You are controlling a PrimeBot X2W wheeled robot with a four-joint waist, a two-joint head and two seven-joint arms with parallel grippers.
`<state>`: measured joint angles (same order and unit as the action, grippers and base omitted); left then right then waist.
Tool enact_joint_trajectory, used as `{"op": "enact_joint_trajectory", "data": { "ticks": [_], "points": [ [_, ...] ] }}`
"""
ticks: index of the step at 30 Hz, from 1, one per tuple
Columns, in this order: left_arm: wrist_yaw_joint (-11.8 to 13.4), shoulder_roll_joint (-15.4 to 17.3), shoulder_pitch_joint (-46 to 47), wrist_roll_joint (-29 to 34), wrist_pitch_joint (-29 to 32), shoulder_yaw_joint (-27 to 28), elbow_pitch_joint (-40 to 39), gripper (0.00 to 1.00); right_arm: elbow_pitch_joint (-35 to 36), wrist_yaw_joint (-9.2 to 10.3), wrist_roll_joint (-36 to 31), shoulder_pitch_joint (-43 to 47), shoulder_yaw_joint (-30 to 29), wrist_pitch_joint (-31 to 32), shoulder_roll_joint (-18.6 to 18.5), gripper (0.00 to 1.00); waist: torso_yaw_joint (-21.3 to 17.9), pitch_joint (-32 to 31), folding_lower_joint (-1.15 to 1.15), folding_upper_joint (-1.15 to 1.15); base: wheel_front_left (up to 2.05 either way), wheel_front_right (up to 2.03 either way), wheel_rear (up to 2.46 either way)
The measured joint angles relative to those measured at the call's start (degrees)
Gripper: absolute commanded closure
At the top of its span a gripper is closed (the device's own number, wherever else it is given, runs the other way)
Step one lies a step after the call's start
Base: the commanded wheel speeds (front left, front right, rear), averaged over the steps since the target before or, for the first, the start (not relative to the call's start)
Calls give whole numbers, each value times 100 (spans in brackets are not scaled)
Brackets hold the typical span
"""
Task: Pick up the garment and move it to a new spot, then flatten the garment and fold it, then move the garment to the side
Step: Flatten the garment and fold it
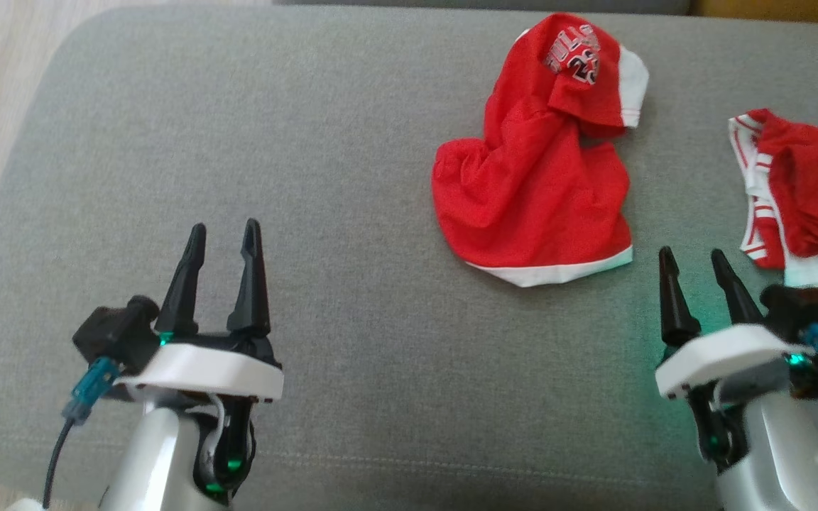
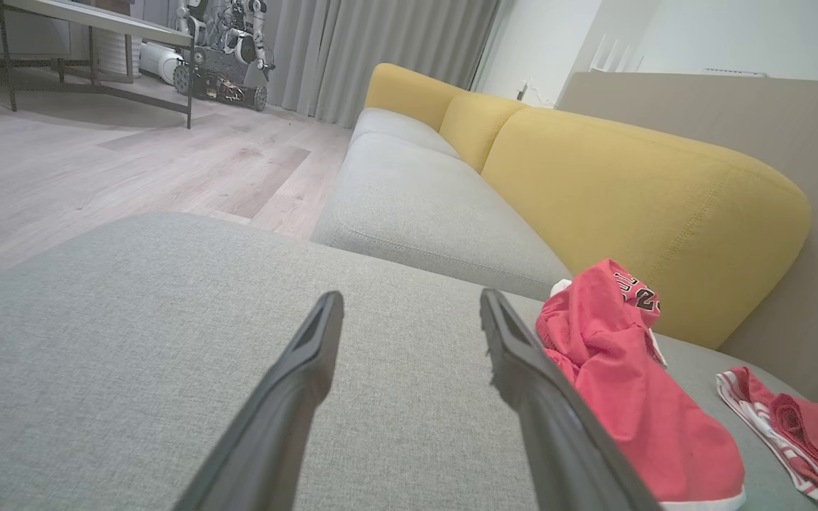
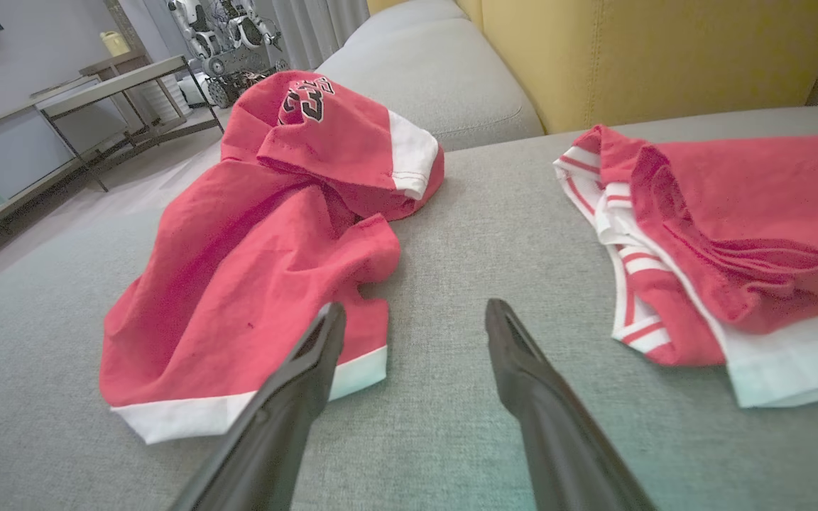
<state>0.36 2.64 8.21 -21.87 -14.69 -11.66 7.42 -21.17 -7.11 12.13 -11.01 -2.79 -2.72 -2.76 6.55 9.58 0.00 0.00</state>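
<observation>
Fingers point(image 1: 183, 284) spread wide and empty on my left gripper point(image 1: 224, 238) and right gripper point(image 1: 691, 259). Jersey point(image 1: 530, 199) lies crumpled on the cushion point(image 1: 274, 128), just beyond the right one. Light, limp, slippery, I judge; I'd pinch its white hem point(image 1: 551, 273).

Open cushion point(image 1: 238, 142) left of crumpled garment point(image 1: 530, 199)
</observation>
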Motion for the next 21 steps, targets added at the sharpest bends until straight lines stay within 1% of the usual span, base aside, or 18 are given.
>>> {"op": "enact_joint_trajectory", "data": {
  "ticks": [5, 6, 9, 20, 21],
  "points": [
    [24, -10, 95, -45, 0, -53, -15, 0, -527, 0, -31, -344, 74, 205, -1, 0, 88, 176, 0, 0, 0, 0, 0],
    [24, -10, 95, -45, 0, -53, -15, 0, -527, 0, -31, -344, 74, 205, -1, 0, 88, 176, 0, 0, 0, 0, 0],
    [66, -13, 147, -349, 0, -55, -22, 0, -811, 0, -67, -476, 85, 224, -1, 0, 147, 269, 0, 0, 0, 0, 0],
    [116, -22, 391, -359, 0, -55, -79, 0, -1450, 0, -279, -1001, 137, 147, -29, 0, 269, 506, 0, 0, 0, 0, 0],
    [119, -22, 391, -359, 0, -56, -79, 0, -1494, 0, -297, -1045, 176, 137, -37, 14, 271, 512, 0, 0, 0, 0, 0]
  ]
}}
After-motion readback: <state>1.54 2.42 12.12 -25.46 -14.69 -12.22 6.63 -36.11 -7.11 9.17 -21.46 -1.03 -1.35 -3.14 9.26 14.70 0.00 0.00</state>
